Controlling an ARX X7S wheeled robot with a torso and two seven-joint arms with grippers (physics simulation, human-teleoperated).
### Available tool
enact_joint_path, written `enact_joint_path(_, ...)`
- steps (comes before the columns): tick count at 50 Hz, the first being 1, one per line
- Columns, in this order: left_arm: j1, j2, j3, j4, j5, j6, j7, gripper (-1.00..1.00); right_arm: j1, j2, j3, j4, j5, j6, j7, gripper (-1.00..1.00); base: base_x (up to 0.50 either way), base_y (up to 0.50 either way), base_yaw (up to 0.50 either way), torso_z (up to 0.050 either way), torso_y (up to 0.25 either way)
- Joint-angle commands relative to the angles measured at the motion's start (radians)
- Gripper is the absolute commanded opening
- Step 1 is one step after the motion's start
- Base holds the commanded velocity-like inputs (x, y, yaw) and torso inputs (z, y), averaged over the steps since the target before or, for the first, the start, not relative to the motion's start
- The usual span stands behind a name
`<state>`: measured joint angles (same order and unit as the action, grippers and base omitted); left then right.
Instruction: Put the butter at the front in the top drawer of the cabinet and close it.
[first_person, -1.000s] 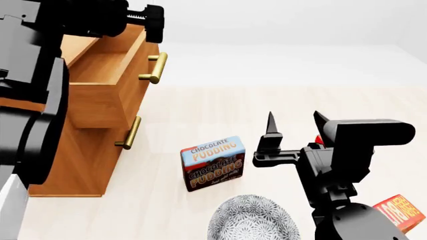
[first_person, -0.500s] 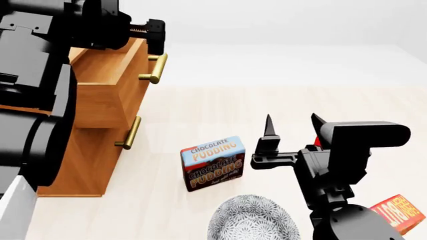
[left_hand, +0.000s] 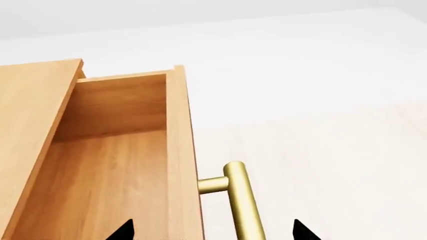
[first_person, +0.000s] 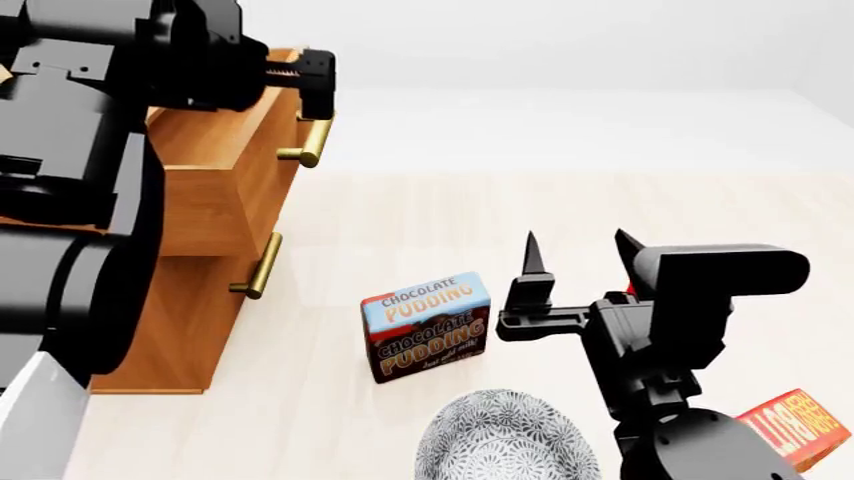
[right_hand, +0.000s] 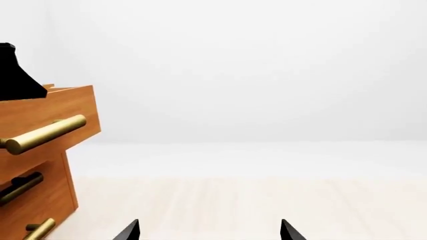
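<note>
the left hand (left_hand: 210, 231) is hovering spread over the brass handle (left_hand: 243, 202) of the top drawer (first_person: 220, 165) — pulled open from the cabinet (first_person: 187, 320); the right hand (first_person: 577, 252) is hanging spread above the table (first_person: 441, 225).

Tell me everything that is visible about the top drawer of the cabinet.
The top drawer is a light-brown wood-grain box, pulled out of the cabinet and open. The part of its inside that shows in the left wrist view holds nothing. Its front panel carries a horizontal brass bar handle on short brass posts. It sits above the lower drawer's handle. The left gripper is open, its fingertips on either side of the drawer front and handle; contact cannot be judged.
</note>
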<state>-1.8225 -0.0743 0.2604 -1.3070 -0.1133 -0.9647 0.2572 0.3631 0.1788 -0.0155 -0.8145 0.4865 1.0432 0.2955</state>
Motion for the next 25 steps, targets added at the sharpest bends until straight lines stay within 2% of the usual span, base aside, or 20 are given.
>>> enact_joint_path(1,0.016,0.002,-0.043,-0.001,0.031,0.003,0.021,1.00,-0.001,0.002,-0.007,0.003,0.007,-0.005,0.009,1.00,0.00,0.00,0.00,0.000,0.000)
enact_joint_path(25,0.044,-0.008,-0.089,-0.001,0.079,0.018,0.020,1.00,0.000,0.007,-0.023,0.013,0.021,-0.012,0.027,1.00,0.00,0.00,0.00,0.000,0.000)
